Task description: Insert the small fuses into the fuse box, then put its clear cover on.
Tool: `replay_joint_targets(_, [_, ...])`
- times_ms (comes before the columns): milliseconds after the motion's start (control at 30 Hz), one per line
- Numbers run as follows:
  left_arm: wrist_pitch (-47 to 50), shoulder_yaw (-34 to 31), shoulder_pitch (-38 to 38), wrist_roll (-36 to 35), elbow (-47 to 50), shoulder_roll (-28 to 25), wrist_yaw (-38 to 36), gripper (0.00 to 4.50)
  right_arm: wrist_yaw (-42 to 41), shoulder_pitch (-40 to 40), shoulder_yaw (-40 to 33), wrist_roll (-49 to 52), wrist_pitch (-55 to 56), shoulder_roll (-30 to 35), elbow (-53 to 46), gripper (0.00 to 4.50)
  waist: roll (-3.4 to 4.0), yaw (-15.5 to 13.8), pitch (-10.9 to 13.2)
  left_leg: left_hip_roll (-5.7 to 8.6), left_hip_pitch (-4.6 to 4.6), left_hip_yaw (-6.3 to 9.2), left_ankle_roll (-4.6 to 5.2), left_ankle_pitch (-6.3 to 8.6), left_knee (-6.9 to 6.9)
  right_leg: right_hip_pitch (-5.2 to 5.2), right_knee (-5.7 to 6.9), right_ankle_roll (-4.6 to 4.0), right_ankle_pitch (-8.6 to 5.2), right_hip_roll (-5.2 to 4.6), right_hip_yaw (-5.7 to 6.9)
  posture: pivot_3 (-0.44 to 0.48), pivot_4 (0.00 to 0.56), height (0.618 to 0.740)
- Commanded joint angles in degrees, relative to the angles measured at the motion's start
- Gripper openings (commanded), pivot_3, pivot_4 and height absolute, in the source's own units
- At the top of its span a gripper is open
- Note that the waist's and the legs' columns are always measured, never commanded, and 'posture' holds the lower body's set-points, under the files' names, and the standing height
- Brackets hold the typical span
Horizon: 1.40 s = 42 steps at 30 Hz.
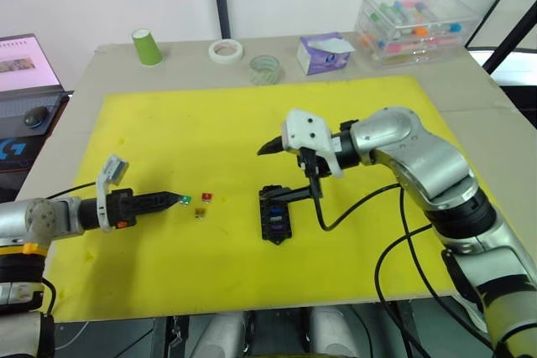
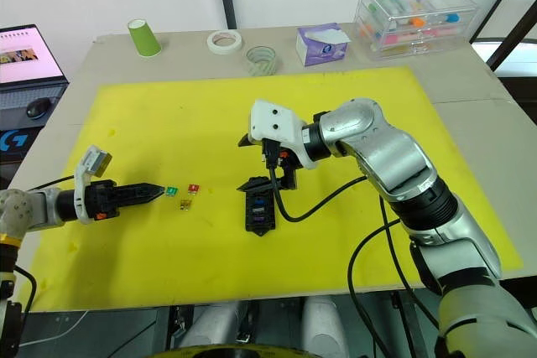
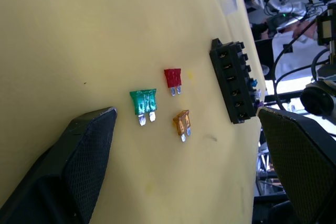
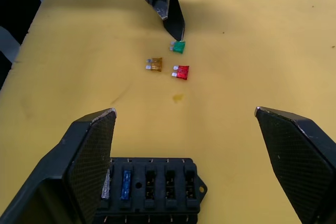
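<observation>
At the lower centre of the left eye view, on the yellow mat (image 1: 210, 115) covering the desk (image 1: 470, 90), we find the fuse box (image 1: 274, 215) lying flat; the right wrist view shows a blue fuse (image 4: 126, 184) already seated in one slot, with a pale one beside it, and further slots open. To the left of the box, well apart from it, three loose fuses lie close together: the green fuse (image 3: 143, 102), the red fuse (image 3: 172, 77) and the amber fuse (image 3: 181, 122).

The left gripper (image 1: 172, 199) lies low over the mat with its tips just beside the green fuse; in the left wrist view its fingers (image 3: 84, 156) stand spread, holding nothing. The right gripper (image 4: 184, 156) hovers above the fuse box, likewise spread and empty.

We judge the fuses light, rigid and smooth, so liable to skid or flip under a glancing touch; we advise taking hold across the flat plastic body, leaving the metal blades free for insertion.
</observation>
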<state>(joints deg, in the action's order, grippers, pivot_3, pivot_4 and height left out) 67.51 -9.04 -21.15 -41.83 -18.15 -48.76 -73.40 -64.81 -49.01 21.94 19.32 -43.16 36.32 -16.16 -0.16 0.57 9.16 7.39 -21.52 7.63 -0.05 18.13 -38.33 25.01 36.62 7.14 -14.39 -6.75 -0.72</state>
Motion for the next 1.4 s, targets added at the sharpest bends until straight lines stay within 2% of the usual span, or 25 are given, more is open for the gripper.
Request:
replay_joint_targets(33, [0.91,3.11,-1.14,0.51,-0.24,1.71,0.38,4.50,0.52,-0.13,-0.80,-0.14,0.10,0.43,-2.84,4.49,0.00,-0.10,0.00,0.01,0.01,0.01,0.00,0.00,-0.02,0.00,0.03,0.00,0.00,0.00,0.00,0.000,0.150,0.740])
replay_joint_targets(433, [0.98,4.85,-2.02,1.50,-0.45,2.87,-0.01,4.50,1.28,-0.30,-0.56,-0.42,-0.05,0.05,-3.03,4.49,-0.01,-0.34,-0.01,0.14,0.01,0.15,0.03,0.02,-0.25,-0.01,0.39,0.00,0.00,-0.02,0.01,0.000,0.150,0.740])
replay_joint_targets(533, [0.60,4.70,-1.47,1.85,-0.74,2.63,0.16,3.95,1.23,-0.47,-0.44,-0.62,0.14,0.07,-2.85,4.50,-0.01,-0.24,-0.01,0.15,0.01,0.15,0.03,0.02,-0.25,-0.01,0.38,0.00,0.00,-0.02,0.01,0.000,0.150,0.740])
replay_joint_targets(667, [0.24,4.61,-0.89,2.04,-0.53,2.40,0.07,2.63,1.20,-0.48,-0.35,-0.76,0.33,0.04,-2.82,4.50,-0.01,0.11,-0.01,0.14,-0.01,0.15,0.04,0.02,-0.25,0.03,0.40,0.00,0.00,-0.02,0.01,0.000,0.150,0.740])
replay_joint_targets(867, [-2.10,4.95,-0.29,3.52,-1.55,1.96,0.59,2.63,1.04,-0.69,-0.01,-1.36,1.13,-0.18,-2.34,4.50,-0.01,0.18,-0.01,0.12,-0.01,0.14,0.04,0.03,-0.23,0.05,0.40,0.00,0.00,-0.02,0.00,0.000,0.150,0.740])
replay_joint_targets(967, [-2.93,4.74,-0.64,4.01,-2.78,2.00,0.86,2.08,0.91,-0.80,0.07,-1.43,1.34,-0.36,-2.18,4.50,-0.01,0.20,-0.01,0.12,-0.01,0.14,0.04,0.03,-0.23,0.05,0.40,0.00,0.00,-0.03,0.00,0.000,0.150,0.740])
replay_joint_targets(1067, [-3.37,4.95,-0.53,4.23,-3.08,1.81,0.68,1.02,0.89,-0.75,0.09,-1.48,1.39,-0.38,-2.25,4.50,-0.01,0.31,-0.01,0.11,-0.02,0.13,0.04,0.03,-0.23,0.08,0.40,0.00,0.00,-0.03,0.00,0.000,0.150,0.740])
replay_joint_targets(1267, [-4.04,4.86,0.08,4.85,-3.23,1.66,0.44,1.02,0.83,-0.68,0.18,-1.55,1.62,-0.55,-2.24,4.50,-0.01,0.34,-0.01,0.10,-0.02,0.12,0.04,0.03,-0.22,0.10,0.41,0.00,0.00,-0.02,0.00,0.000,0.150,0.740])
replay_joint_targets(1367, [-4.34,4.68,0.59,4.86,-2.96,1.61,0.58,0.40,0.84,-0.57,0.17,-1.55,1.59,-0.58,-2.40,4.50,-0.01,0.35,-0.01,0.10,-0.02,0.11,0.04,0.03,-0.21,0.11,0.41,0.00,0.00,-0.03,-0.01,0.000,0.150,0.740])
replay_joint_targets(1400, [-4.43,4.62,0.70,4.86,-2.92,1.60,0.61,0.07,0.82,-0.57,0.19,-1.57,1.63,-0.61,-2.38,4.50,-0.01,0.35,-0.01,0.10,-0.02,0.11,0.04,0.03,-0.21,0.11,0.41,0.00,0.00,-0.02,-0.01,0.000,0.150,0.740])
